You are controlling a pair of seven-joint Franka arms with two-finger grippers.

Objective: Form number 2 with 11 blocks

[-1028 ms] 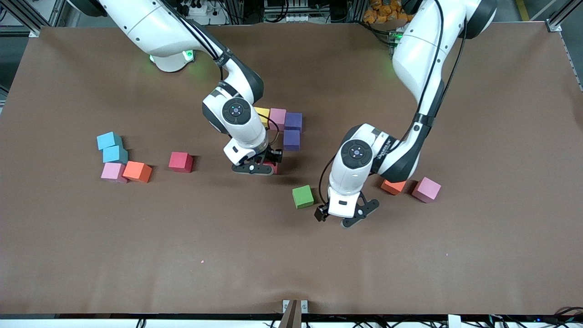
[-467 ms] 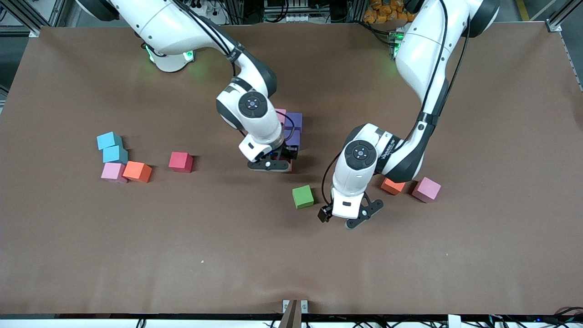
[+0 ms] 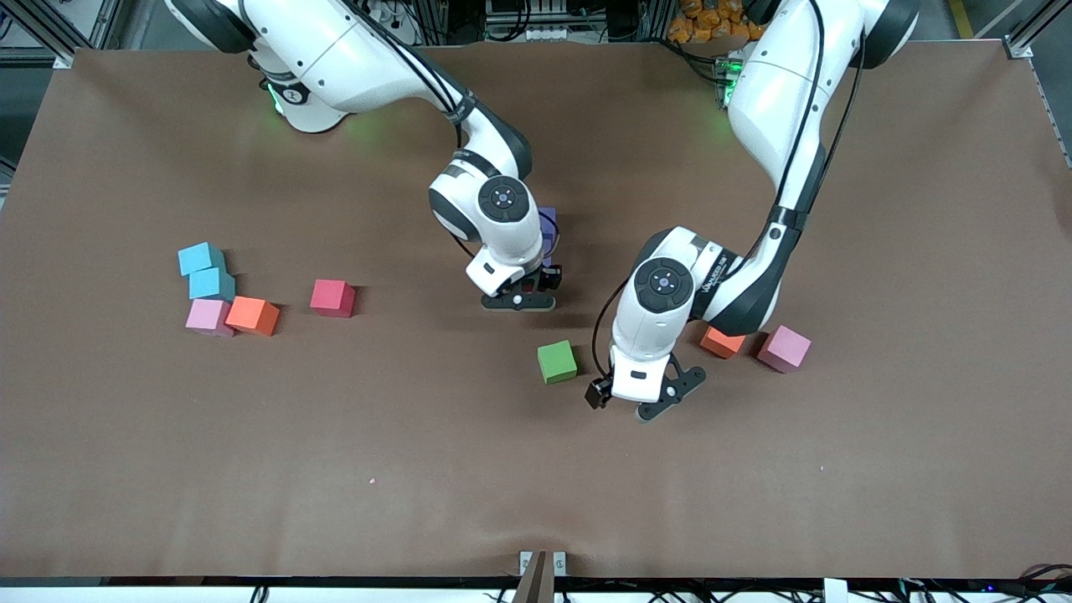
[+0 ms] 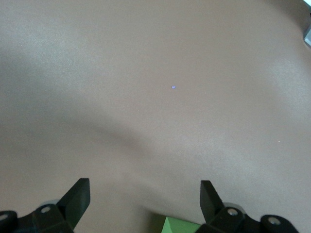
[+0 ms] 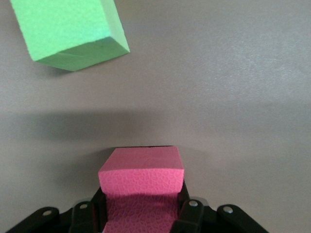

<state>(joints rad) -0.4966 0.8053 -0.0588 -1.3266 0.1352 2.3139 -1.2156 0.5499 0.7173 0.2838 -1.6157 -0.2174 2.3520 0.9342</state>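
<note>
My right gripper point(image 3: 519, 300) is shut on a red block point(image 5: 141, 184), low over the table next to a purple block point(image 3: 548, 226). Parts of two purple blocks are all that shows of the number 2; the right wrist hides the rest. A green block point(image 3: 557, 362) point(image 5: 68, 29) lies nearer the front camera. My left gripper point(image 3: 641, 400) point(image 4: 144, 199) hangs open beside it with nothing between the fingers; a corner of the green block point(image 4: 182, 227) shows. Loose blocks: red point(image 3: 332, 297), orange point(image 3: 252, 316), pink point(image 3: 207, 317), orange point(image 3: 722, 342), pink point(image 3: 784, 348).
Two cyan cubes point(image 3: 201, 258) point(image 3: 211, 284) sit touching the pink and orange blocks toward the right arm's end. The brown table point(image 3: 419, 469) is bare along the strip nearest the front camera.
My right arm has carried the red block toward the left arm's end, and now covers the yellow and pink blocks by the purple ones. The left gripper shifted only slightly.
</note>
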